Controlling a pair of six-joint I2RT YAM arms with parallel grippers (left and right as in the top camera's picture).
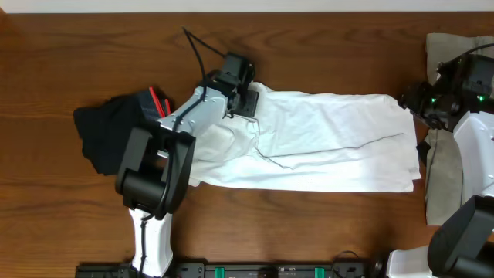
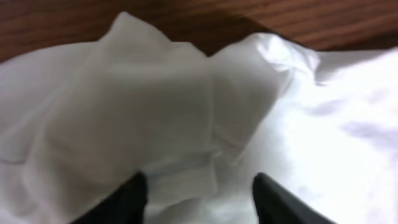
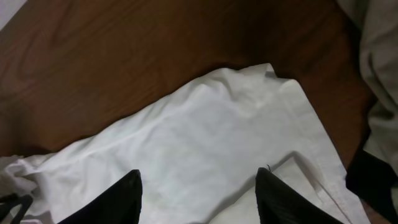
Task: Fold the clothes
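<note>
The white T-shirt [image 1: 324,139] lies folded lengthwise across the middle of the table. My left gripper [image 1: 248,104] is over its rumpled far-left end. In the left wrist view the fingers [image 2: 199,183] are spread wide, with bunched white fabric [image 2: 161,106] just below and between them. My right gripper [image 1: 407,100] hovers at the shirt's far-right corner. In the right wrist view it [image 3: 198,177] is open above the flat shirt corner [image 3: 249,106]. The black shorts [image 1: 108,131] lie in a heap at the left, with a red strip showing. The khaki-grey garment [image 1: 444,162] lies at the right edge.
Bare brown wood table [image 1: 324,54] runs behind the shirt, and more of it [image 1: 46,216] lies at the front left. The left arm's body [image 1: 158,166] covers the shirt's near-left part. The right arm's forearm [image 1: 475,154] sits over the khaki garment.
</note>
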